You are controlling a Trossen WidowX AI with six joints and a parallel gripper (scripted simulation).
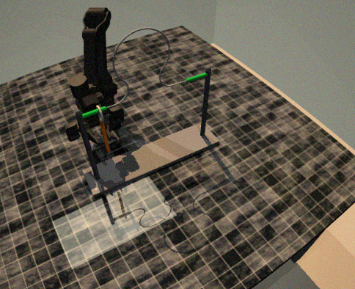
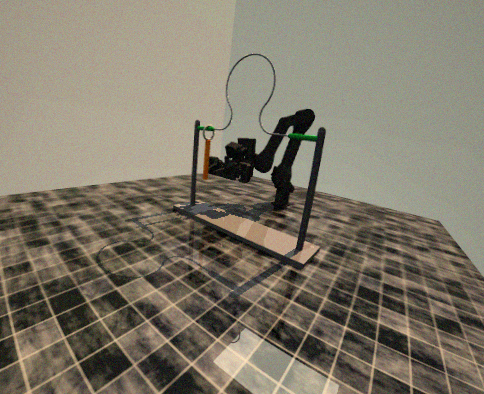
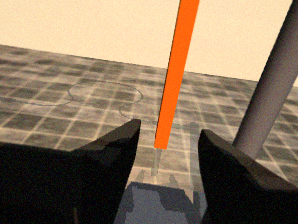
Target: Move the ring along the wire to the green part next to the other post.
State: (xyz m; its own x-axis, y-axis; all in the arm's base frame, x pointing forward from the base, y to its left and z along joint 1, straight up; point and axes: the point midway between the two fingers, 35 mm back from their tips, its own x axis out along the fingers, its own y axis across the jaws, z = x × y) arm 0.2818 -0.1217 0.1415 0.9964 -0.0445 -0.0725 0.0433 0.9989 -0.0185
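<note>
The ring [image 1: 102, 115] [image 2: 213, 133] hangs on the green part [image 1: 89, 112] [image 2: 200, 128] beside one post [image 1: 88, 147] [image 2: 194, 165] [image 3: 270, 75], with the wire through it. Its orange handle [image 1: 105, 137] [image 2: 206, 160] [image 3: 182, 50] hangs down. My gripper [image 1: 108, 141] [image 3: 169, 131] is partly open and empty. In the wrist view the handle's lower end lines up between the fingertips, seemingly just beyond them; contact is not visible. The thin grey wire [image 1: 145, 28] [image 2: 254, 54] loops up and across to the other green part [image 1: 196, 77] [image 2: 302, 136].
The other post [image 1: 205, 103] [image 2: 312, 190] stands at the far end of the base board [image 1: 169, 147] [image 2: 245, 225]. The arm [image 1: 95, 55] [image 2: 290, 145] reaches in from behind the board, below the wire. In the wrist view the near post is right of the handle.
</note>
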